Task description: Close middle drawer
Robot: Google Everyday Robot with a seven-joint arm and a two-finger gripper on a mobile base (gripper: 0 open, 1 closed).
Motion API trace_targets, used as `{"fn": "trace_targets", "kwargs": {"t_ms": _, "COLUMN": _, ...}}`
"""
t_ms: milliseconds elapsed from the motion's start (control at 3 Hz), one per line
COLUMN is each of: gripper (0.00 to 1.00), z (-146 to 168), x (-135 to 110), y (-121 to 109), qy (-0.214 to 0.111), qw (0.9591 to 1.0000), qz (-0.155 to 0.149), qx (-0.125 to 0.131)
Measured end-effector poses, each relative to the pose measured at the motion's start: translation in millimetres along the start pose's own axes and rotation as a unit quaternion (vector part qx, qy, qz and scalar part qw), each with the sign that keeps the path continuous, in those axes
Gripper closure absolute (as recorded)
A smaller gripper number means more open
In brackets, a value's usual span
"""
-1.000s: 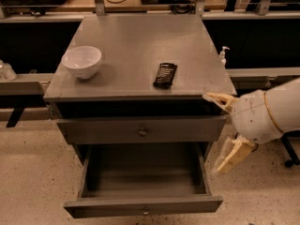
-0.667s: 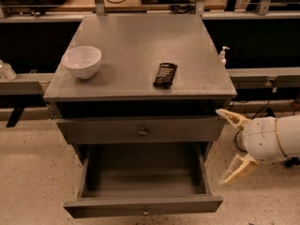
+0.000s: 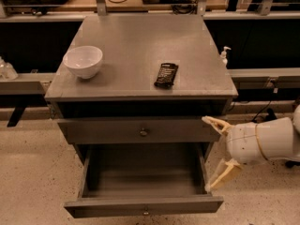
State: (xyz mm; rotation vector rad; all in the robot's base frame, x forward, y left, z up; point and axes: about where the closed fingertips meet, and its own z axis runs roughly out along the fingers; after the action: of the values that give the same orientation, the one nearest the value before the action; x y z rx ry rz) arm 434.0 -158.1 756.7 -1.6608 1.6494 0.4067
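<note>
Swing gripper [image 3: 209, 154] (fingers splayed wide, just right of open drawer [image 3: 108, 206]) round to its front and push squarely near knob [image 3: 146, 212], straight in.

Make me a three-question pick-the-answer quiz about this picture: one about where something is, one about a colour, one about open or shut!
1. Where is the bowl? A) on the cabinet top B) in a drawer C) on the floor
2. What colour is the bowl? A) red B) white C) green
3. How is the middle drawer? A) pulled out B) pushed shut C) upside down
Answers: 1 A, it sits left of the black remote. 2 B, plainly white. 3 A, its box sticks out, with the open gripper beside its right side.
</note>
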Motion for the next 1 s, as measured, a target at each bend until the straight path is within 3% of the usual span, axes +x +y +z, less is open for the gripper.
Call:
{"fn": "trace_targets", "kwargs": {"t_ms": 333, "gripper": 0.0, "z": 58.3, "x": 31.6, "y": 35.1, "qy": -0.023, "qw": 0.9994, "qz": 0.017, "qx": -0.016}}
{"fn": "trace_targets", "kwargs": {"t_ms": 667, "gripper": 0.0, "z": 99.3, "x": 67.0, "y": 89.1, "qy": -0.042, "qw": 0.9979, "qz": 0.036, "qx": -0.035}}
{"fn": "trace_targets", "kwargs": {"t_ms": 1000, "gripper": 0.0, "z": 106.0, "x": 71.9, "y": 98.7, "qy": -0.046, "qw": 0.9972, "qz": 0.04, "qx": -0.042}}
